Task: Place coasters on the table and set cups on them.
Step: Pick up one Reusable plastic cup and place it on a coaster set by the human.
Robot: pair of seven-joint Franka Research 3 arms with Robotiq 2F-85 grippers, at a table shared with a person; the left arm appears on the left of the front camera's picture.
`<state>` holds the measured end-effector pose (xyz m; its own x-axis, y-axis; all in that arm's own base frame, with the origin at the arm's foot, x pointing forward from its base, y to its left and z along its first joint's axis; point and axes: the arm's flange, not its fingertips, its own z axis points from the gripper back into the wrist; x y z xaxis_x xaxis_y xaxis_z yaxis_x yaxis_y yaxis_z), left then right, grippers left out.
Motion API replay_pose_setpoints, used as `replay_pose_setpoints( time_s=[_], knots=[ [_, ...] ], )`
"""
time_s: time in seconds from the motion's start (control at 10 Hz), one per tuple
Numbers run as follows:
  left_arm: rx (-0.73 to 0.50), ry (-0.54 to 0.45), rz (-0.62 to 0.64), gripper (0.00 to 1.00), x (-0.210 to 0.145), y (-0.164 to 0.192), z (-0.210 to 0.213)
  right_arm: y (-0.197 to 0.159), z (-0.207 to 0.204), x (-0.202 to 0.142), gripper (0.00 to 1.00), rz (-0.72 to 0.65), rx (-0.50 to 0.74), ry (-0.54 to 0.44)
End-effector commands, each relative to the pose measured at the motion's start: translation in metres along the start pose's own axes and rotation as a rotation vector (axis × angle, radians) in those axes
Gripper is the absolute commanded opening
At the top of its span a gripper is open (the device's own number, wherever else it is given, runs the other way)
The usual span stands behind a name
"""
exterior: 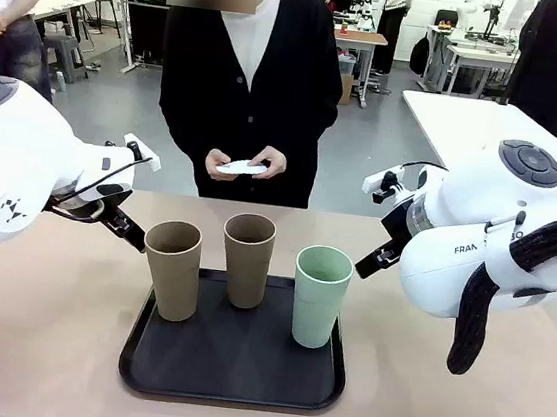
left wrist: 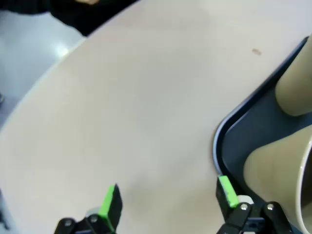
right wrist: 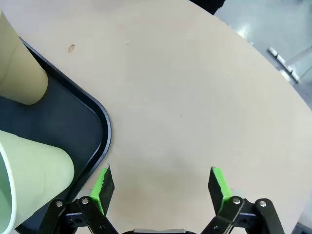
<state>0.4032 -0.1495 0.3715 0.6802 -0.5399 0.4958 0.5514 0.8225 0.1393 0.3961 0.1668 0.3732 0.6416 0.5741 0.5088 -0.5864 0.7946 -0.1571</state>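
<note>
we see three cups (exterior: 248, 260) on tray (exterior: 229, 379), person (exterior: 242, 84) holding coasters (exterior: 241, 168), left end effector (left wrist: 168, 195), right end effector (right wrist: 161, 183) both wide, empty

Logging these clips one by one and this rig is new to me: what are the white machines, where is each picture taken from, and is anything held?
Two white robot arms work at a beige table. The front view looks across it at a person; each wrist view looks along one arm's own green-padded fingers. The left gripper and right gripper are both open and hold nothing. A black tray carries two beige-brown cups and a mint green cup. The person's hands hold white coasters.
</note>
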Motion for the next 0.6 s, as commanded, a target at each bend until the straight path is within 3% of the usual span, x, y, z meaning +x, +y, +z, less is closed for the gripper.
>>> replay_pose_setpoints(
  time_s=[0.0, 0.5],
  knots=[
    [0.000, 0.000, 0.000, 1.00, 0.0000, 0.0000, 0.0000, 0.0000, 0.0000, 0.0000, 1.00, 0.000, 0.000, 0.000],
    [0.000, 0.000, 0.000, 1.00, 0.0000, 0.0000, 0.0000, 0.0000, 0.0000, 0.0000, 1.00, 0.000, 0.000, 0.000]
  ],
)
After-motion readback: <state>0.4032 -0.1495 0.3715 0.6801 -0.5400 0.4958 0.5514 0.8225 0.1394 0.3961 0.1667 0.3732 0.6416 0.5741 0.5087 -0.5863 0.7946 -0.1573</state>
